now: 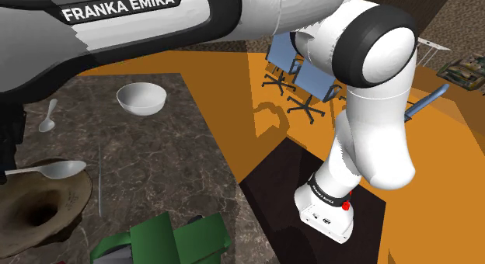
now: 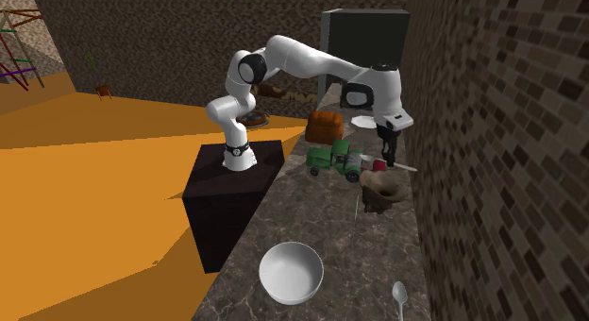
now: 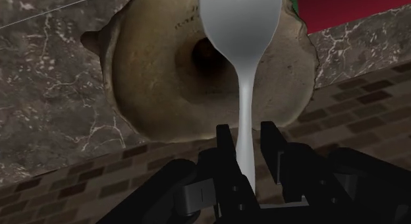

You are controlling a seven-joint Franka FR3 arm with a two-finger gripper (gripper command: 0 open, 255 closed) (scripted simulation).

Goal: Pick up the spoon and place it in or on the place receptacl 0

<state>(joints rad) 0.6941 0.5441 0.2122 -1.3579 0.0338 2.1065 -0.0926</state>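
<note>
The dark marbled bench (image 1: pixel 155 154) carries a brown, rough-edged vessel (image 3: pixel 151 78) with a dark hole at its centre, and well apart from it a white bowl (image 1: pixel 141 98) with a second small spoon (image 1: pixel 48 119) nearby. The pale spoon (image 3: pixel 240 25) hangs over the vessel, bowl end above the hole. The black pincer (image 3: pixel 246 134) is narrowed onto its handle, clasping it.
</note>
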